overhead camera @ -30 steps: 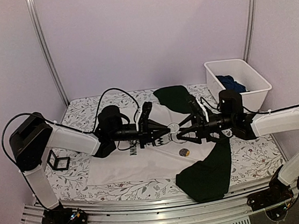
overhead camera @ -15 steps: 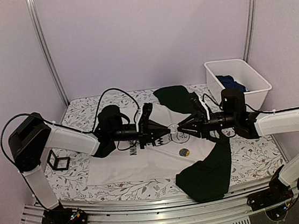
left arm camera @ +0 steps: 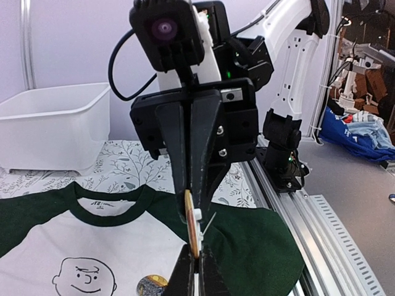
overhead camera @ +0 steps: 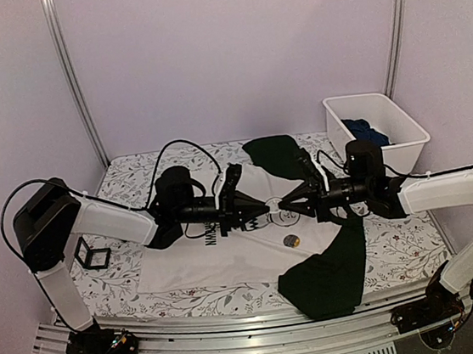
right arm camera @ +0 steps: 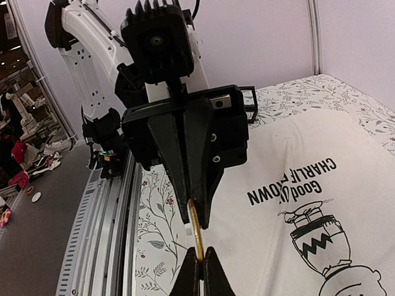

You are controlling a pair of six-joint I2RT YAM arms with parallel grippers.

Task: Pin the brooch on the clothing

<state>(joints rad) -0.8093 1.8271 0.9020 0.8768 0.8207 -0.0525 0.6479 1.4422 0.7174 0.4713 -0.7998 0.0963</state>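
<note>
The clothing (overhead camera: 229,259), a white T-shirt with dark green sleeves and a cartoon print, lies flat on the floral cloth. Above its chest hangs the brooch (overhead camera: 274,205), a thin gold disc seen edge-on. My left gripper (overhead camera: 267,205) is shut on one edge of it, and my right gripper (overhead camera: 281,205) is shut on the opposite edge, tips facing each other. In the left wrist view the brooch (left arm camera: 192,222) shows a white clasp, and its pin (left arm camera: 210,223) sticks out sideways. The right wrist view shows the brooch (right arm camera: 195,228) pinched between both grippers over the T-shirt (right arm camera: 308,216).
A second round badge (overhead camera: 292,241) lies on the shirt below the grippers. A white bin (overhead camera: 403,137) with a dark blue garment (overhead camera: 366,132) stands at the back right. A small black frame (overhead camera: 91,253) sits at the left. Metal rails (overhead camera: 239,347) line the near edge.
My right gripper has gone from open to shut on the brooch's free edge. The left gripper has stayed still with the brooch in it.
</note>
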